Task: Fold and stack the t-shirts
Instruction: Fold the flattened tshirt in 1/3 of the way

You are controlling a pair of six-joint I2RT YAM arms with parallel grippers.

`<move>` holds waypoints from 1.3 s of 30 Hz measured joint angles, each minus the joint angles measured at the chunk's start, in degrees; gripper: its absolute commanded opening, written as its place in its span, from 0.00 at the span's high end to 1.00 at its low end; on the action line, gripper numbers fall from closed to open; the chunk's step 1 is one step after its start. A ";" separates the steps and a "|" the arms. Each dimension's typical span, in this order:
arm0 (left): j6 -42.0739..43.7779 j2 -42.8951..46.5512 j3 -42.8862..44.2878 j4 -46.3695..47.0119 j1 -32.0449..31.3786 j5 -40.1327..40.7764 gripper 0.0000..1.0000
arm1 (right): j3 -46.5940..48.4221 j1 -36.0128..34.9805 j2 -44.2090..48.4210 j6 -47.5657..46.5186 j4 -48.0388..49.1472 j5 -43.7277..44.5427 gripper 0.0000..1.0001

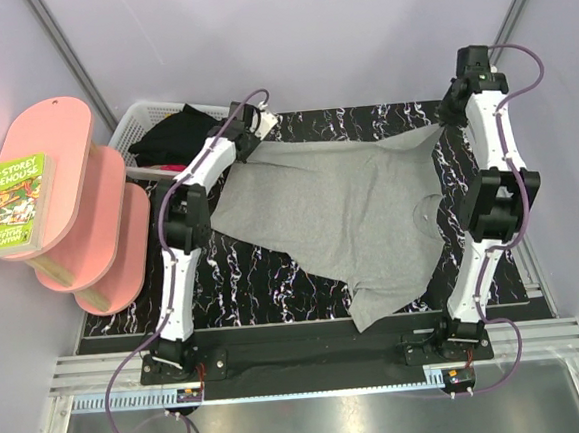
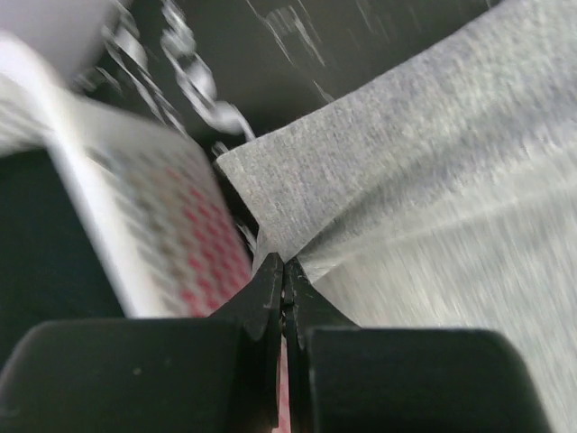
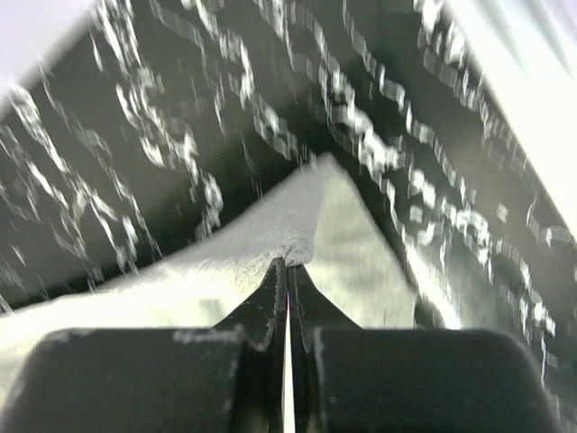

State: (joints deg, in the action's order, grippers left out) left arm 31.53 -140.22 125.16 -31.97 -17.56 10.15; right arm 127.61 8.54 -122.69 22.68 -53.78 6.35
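Early going: the left tool (image 2: 284, 281) and right tool (image 3: 287, 271) are each pinching shut a far corner of the heather-grey t-shirt (image 1: 349, 212), stretching it unfolded across the counter (image 1: 264, 279), while the black t-shirt (image 1: 175, 137) is waiting in the far-left basket (image 1: 141, 116).

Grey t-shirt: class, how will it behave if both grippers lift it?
Probably floppy: the grey t-shirt drapes and wrinkles between the left gripper and right gripper. Likely light, since small corner pinches hold it.
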 measured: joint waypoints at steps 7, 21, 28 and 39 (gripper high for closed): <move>-0.09 6.67 -12.92 0.42 0.09 -0.50 1.00 | -15.67 -5.01 11.98 0.22 0.44 0.02 1.00; -0.04 8.68 -13.38 0.74 0.35 -0.63 1.00 | -34.29 -7.91 32.50 1.25 0.83 2.14 1.00; 0.17 11.96 -14.80 1.68 0.74 -0.63 1.00 | -41.16 -9.49 39.95 2.47 -0.79 2.40 1.00; 1.51 16.87 -24.46 2.93 0.76 -0.94 1.00 | -46.66 -10.38 46.27 3.45 -3.06 2.38 1.00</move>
State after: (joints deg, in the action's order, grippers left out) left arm 33.04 -123.35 100.71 -29.04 -16.80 9.21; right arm 80.95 -1.85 -76.42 26.13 -56.84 8.73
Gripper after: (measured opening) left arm 0.009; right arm 0.010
